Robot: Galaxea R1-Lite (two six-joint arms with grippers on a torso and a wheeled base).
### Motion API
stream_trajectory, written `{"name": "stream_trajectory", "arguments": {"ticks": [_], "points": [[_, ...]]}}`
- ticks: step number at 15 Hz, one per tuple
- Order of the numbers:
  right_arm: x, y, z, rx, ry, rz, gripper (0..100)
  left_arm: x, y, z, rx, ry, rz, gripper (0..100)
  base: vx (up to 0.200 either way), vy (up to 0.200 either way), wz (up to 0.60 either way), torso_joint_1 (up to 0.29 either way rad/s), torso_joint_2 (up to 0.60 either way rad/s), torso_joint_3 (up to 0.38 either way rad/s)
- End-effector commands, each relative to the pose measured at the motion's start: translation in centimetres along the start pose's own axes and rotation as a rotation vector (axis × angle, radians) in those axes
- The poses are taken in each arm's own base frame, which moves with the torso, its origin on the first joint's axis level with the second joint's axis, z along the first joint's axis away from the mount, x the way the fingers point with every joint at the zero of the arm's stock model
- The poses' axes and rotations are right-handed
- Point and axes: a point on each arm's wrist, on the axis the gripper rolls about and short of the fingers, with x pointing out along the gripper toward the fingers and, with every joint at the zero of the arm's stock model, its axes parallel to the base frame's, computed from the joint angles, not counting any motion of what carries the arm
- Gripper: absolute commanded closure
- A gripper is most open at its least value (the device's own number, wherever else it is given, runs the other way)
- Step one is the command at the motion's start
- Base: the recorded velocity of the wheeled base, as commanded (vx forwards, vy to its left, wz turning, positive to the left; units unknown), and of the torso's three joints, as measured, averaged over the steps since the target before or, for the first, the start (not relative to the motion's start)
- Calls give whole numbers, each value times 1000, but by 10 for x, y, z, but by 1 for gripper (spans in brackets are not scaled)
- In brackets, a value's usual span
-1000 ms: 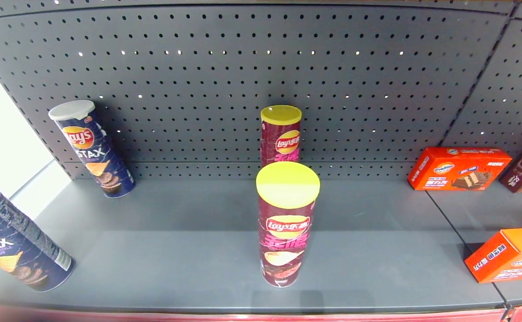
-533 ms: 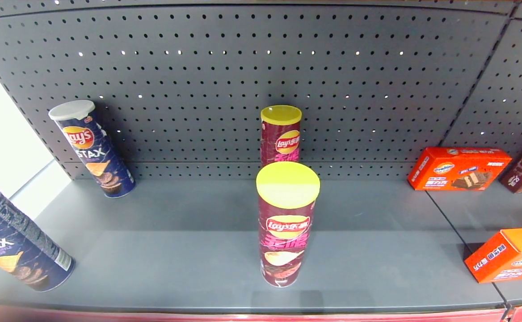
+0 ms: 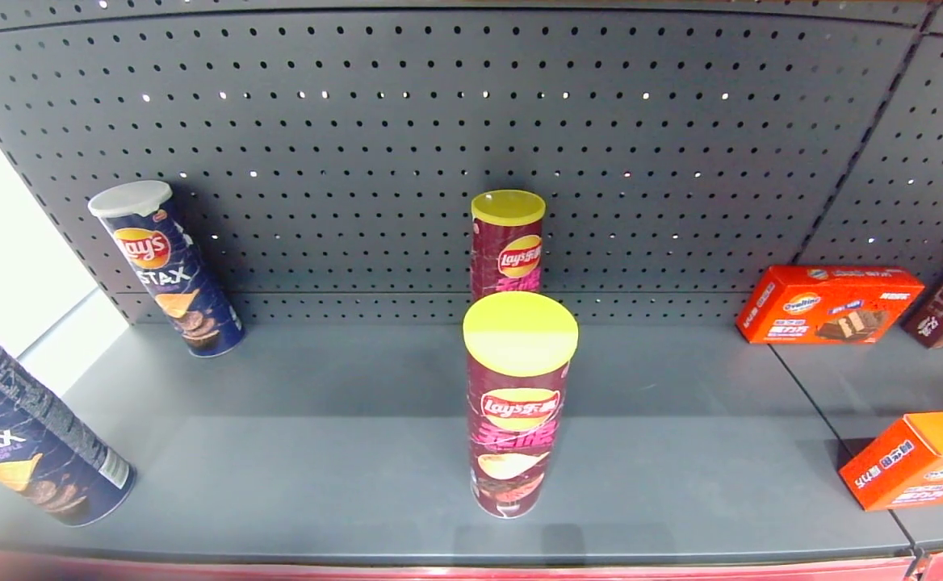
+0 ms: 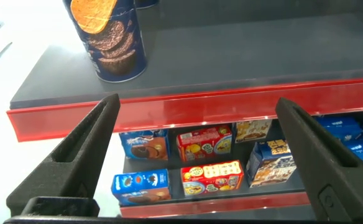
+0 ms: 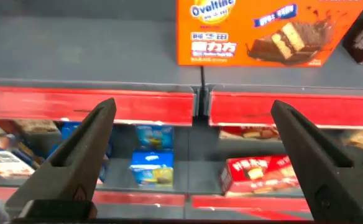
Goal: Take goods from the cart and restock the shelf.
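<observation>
Both arms sit low, just in front of the shelf edge. The left gripper (image 4: 197,103) is spread wide with nothing in it, and the right gripper (image 5: 194,104) is the same, wide and empty. So I'd call this a fetch step: back straight off the red front lip (image 4: 169,109) of the grey metal shelf (image 3: 342,452) before turning for the cart, and keep the fingers wide enough for a can.

Goods-wise, the tall maroon cardboard chip can with a yellow plastic lid (image 3: 516,420) stands upright near the front, dead centre. A second maroon can (image 3: 508,246) is right behind it against the far pegboard. I'd put the next one beside them, label out.
</observation>
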Motion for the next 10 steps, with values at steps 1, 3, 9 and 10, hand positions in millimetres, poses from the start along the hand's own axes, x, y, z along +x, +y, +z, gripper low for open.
{"name": "stream_trajectory", "arguments": {"ticks": [1,3,9,10], "points": [[-1,0,-1,0,-19,3,0,0,0,0,-2,2,1,0,0,0,0,0,0,0],[-1,0,-1,-2,-19,4,0,0,0,0,-2,2,1,0,0,0,0,0,0,0],[-1,0,-1,-2,-15,4,0,0,0,0,-2,2,1,0,0,0,0,0,0,0],[-1,0,-1,-2,-17,4,0,0,0,0,-2,2,1,0,0,0,0,0,0,0]]}}
